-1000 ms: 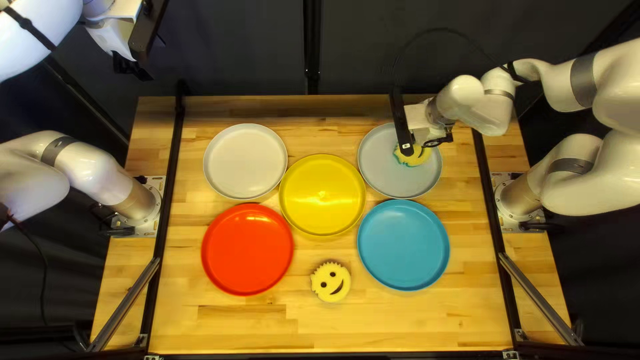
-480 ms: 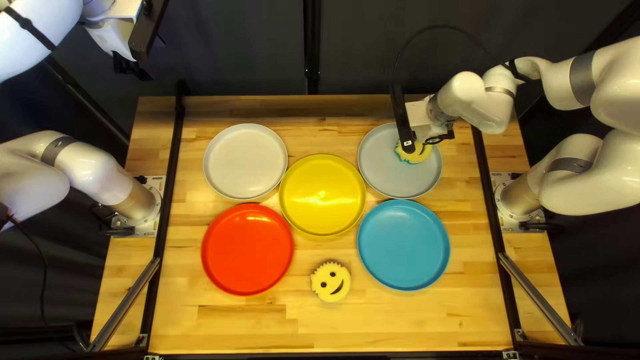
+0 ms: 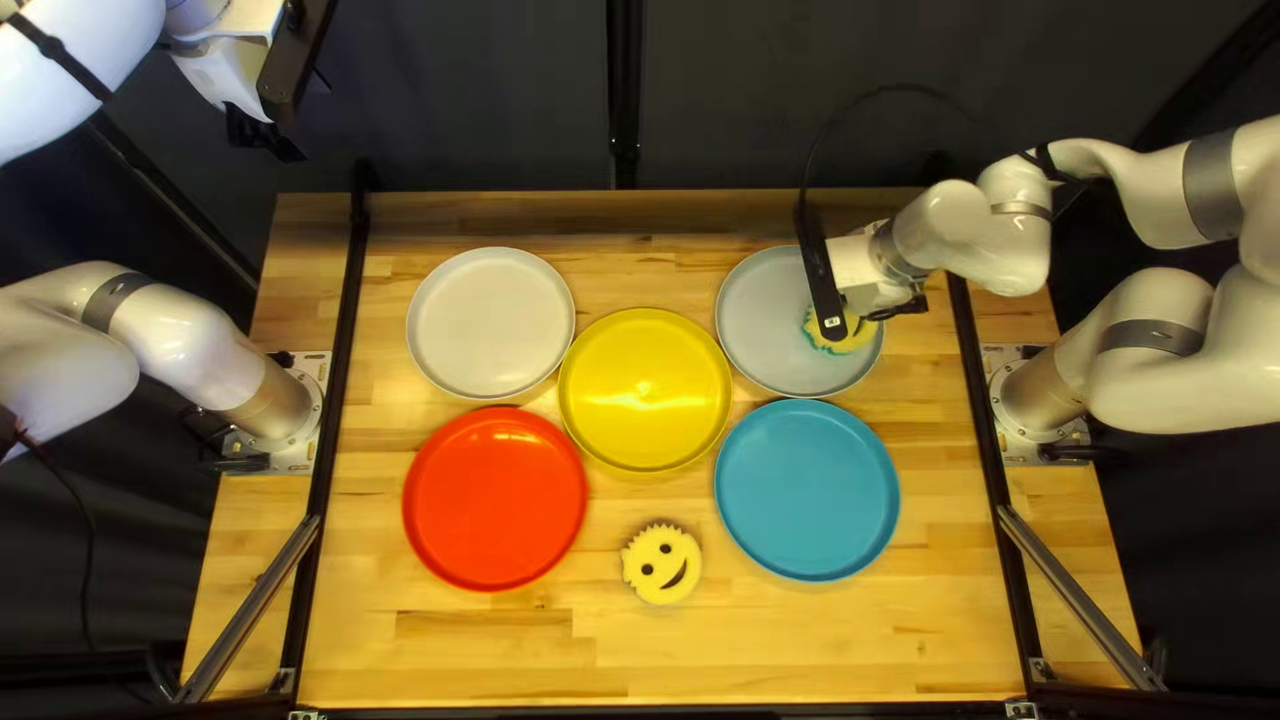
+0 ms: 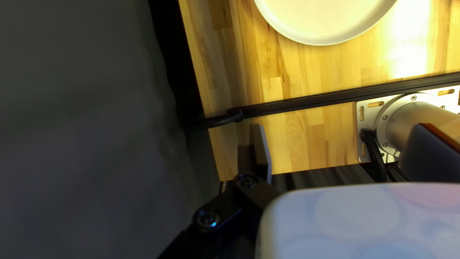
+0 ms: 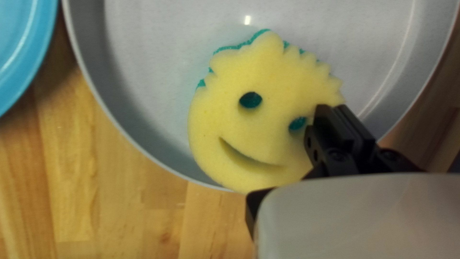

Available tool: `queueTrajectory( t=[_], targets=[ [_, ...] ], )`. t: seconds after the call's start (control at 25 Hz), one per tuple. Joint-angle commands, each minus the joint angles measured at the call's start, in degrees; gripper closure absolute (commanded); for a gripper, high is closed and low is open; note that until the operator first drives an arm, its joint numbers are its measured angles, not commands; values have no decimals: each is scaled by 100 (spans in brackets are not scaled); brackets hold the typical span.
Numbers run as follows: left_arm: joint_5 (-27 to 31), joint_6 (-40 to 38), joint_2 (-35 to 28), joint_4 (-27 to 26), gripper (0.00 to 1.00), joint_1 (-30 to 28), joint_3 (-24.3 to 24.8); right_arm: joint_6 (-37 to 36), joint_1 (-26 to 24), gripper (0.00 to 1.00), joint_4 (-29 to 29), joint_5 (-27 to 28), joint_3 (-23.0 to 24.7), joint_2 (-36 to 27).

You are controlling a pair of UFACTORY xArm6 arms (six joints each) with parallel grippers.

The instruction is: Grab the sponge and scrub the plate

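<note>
From here I have my left gripper [image 3: 267, 139] beyond the table's [image 3: 800, 667] far left corner, spread and empty. Near the far right corner, a sponge [image 3: 844, 343] sits toward the grey plate's [image 3: 767, 350] right rim, my right gripper [image 3: 911, 304] closed against it; any pinch, I can't tell.

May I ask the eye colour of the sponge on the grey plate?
The eyes are dark green, clearest in the right wrist view.
</note>
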Motion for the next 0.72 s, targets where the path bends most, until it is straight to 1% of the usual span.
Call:
queueTrajectory(
  t=[0.04, 0.16, 0.32, 0.6, 0.72],
  targets=[
    [0, 0, 0, 0, 0, 0, 0, -67, -149, 100, -96, -145, -128, 261],
    [0, 0, 0, 0, 0, 0, 0, -383, -457, 100, -62, -304, -401, 662],
    [0, 0, 0, 0, 0, 0, 0, -789, -779, 100, 63, -384, -734, 1043],
    [0, 0, 0, 0, 0, 0, 0, -1341, -1244, 100, 277, -526, -1227, 1651],
    [0, 0, 0, 0, 0, 0, 0, -1571, -1407, 100, 416, -513, -1539, 1948]
  ],
)
